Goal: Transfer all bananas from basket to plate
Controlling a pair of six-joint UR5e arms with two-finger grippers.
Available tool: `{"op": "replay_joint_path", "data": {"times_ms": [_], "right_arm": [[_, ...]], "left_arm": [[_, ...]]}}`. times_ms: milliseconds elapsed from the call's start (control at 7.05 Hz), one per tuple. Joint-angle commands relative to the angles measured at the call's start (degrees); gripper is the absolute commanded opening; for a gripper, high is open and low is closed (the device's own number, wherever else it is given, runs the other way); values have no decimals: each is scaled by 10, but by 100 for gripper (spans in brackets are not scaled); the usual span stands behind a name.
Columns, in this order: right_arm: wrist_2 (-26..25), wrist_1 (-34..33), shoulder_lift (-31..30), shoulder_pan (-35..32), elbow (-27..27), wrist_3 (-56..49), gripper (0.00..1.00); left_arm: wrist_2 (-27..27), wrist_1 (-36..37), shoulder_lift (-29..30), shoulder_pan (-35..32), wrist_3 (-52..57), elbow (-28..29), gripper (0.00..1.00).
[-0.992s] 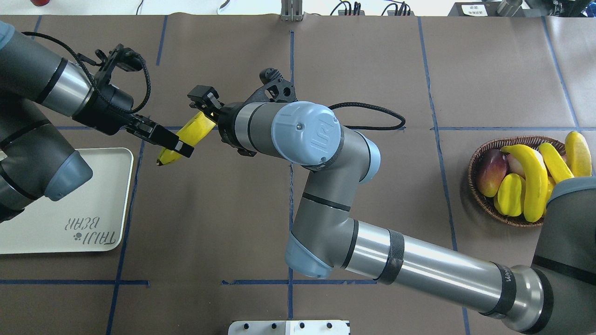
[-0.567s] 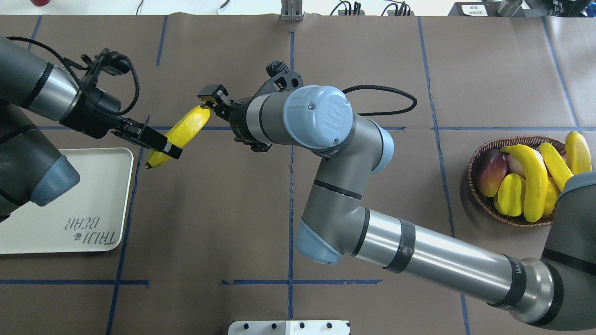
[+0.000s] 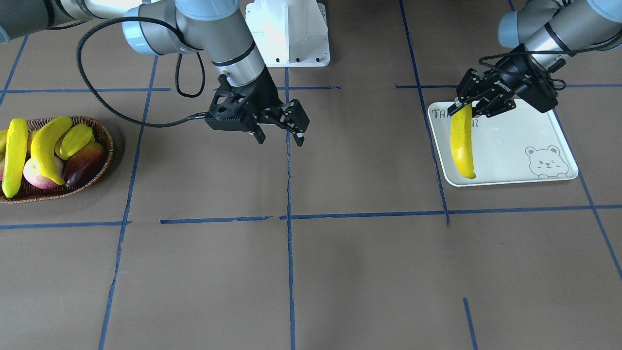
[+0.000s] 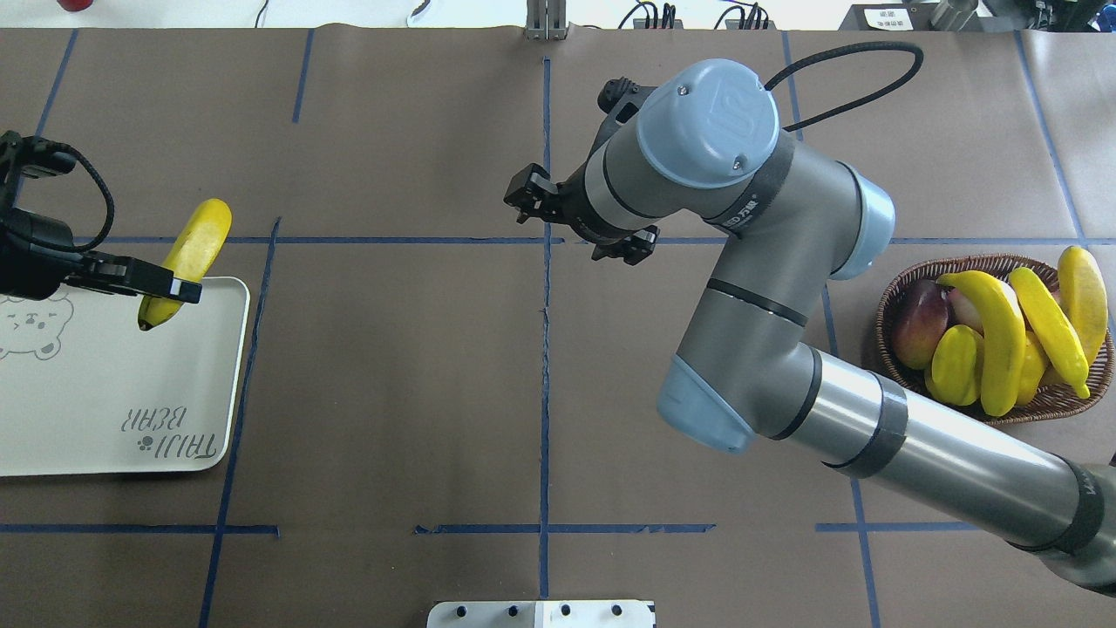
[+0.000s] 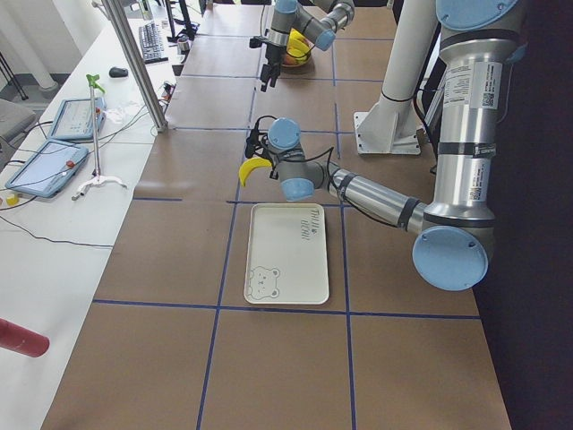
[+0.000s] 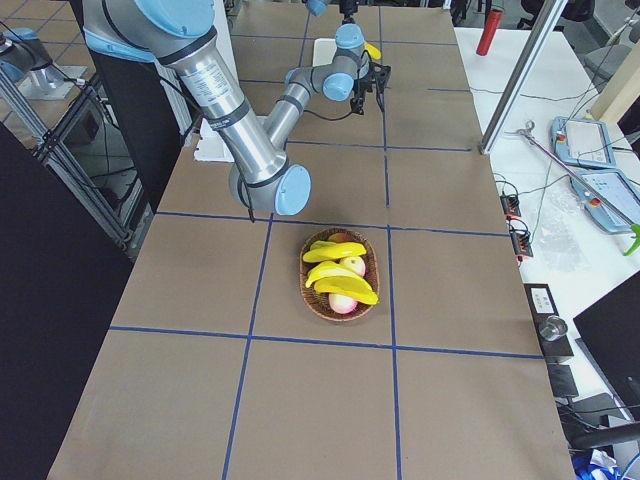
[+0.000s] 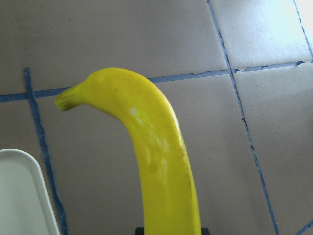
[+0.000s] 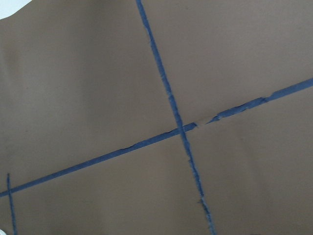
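My left gripper [image 3: 467,104] is shut on the upper part of one yellow banana [image 4: 190,253], which hangs above the plate's [image 4: 113,384] edge nearest the table's middle. The same banana [image 7: 161,161] fills the left wrist view, with the plate's corner [image 7: 19,196] below it. Near the table's centre my right gripper [image 3: 281,139] is open and holds nothing; its wrist view shows only bare table. Three more bananas [image 4: 994,340] lie in the wicker basket [image 4: 898,366] at the far right, one [image 4: 1085,288] leaning over its rim.
The basket [image 3: 104,160] also holds a yellow-green starfruit [image 4: 955,362] and a reddish mango-like fruit [image 4: 920,323]. A white mount [image 3: 286,29] stands at the robot's side of the table. Blue tape lines cross the brown table cover.
The right gripper has drawn back to the right, toward the centre. The left arm has carried the banana leftwards to the plate's edge.
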State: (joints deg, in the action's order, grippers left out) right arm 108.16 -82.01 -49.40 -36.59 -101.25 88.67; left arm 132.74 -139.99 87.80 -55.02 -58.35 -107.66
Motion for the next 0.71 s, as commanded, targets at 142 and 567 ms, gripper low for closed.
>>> {"op": "replay_joint_path", "data": {"times_ms": [142, 567], "right_arm": [[32, -98, -39, -44, -66, -89, 100], [58, -202, -69, -95, -107, -248, 100]], "left_arm": [[-83, 84, -46, -3, 31, -3, 0], [-87, 177, -113, -18, 244, -13, 0]]}}
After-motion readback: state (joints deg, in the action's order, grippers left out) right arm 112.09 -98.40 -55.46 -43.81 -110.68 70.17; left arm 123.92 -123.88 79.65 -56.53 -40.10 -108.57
